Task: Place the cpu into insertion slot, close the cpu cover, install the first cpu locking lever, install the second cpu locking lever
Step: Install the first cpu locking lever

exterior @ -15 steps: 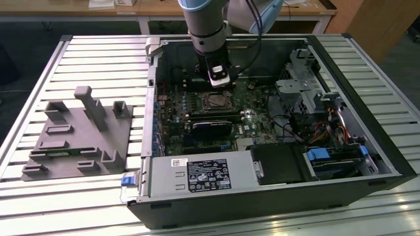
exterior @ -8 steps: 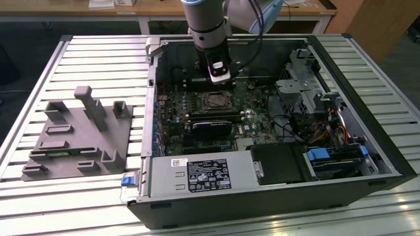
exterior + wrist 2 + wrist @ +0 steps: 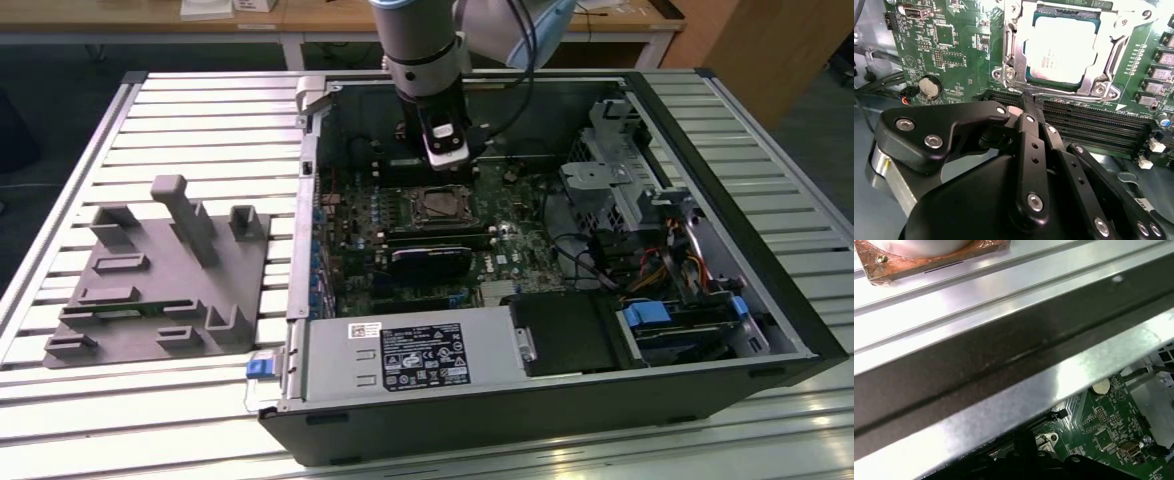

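From where the exterior view looks, the open computer case (image 3: 561, 250) lies on its side on the slatted metal table (image 3: 200, 110), and the arm reaches down into it near the case's far wall, the gripper (image 3: 446, 160) hanging just above the insertion slot (image 3: 441, 204) in the green motherboard (image 3: 400, 250). A white label (image 3: 427, 358) with black print sits on the grey power supply (image 3: 400, 360) along the case's near edge; the writing is too small to read from here. A grey fixture block (image 3: 160, 280) with upright pegs stands on the table's side toward the exterior view's left, well apart from the case. Over to the second wrist view: the cpu (image 3: 1061, 50) lies seated in the socket, pale silvery face up, faint print on it but not legible. The cpu cover (image 3: 1014, 55) frames it, lying down around the chip. The black fingers (image 3: 1029, 150) look drawn together, tips pinched close with nothing between them, just beside the socket's edge, above the long black memory slots (image 3: 1094, 125). A round coin battery (image 3: 930, 87) sits on the board. In the first wrist view, the case's metal wall (image 3: 1004, 370) runs across, with green board (image 3: 1109, 430) past it.
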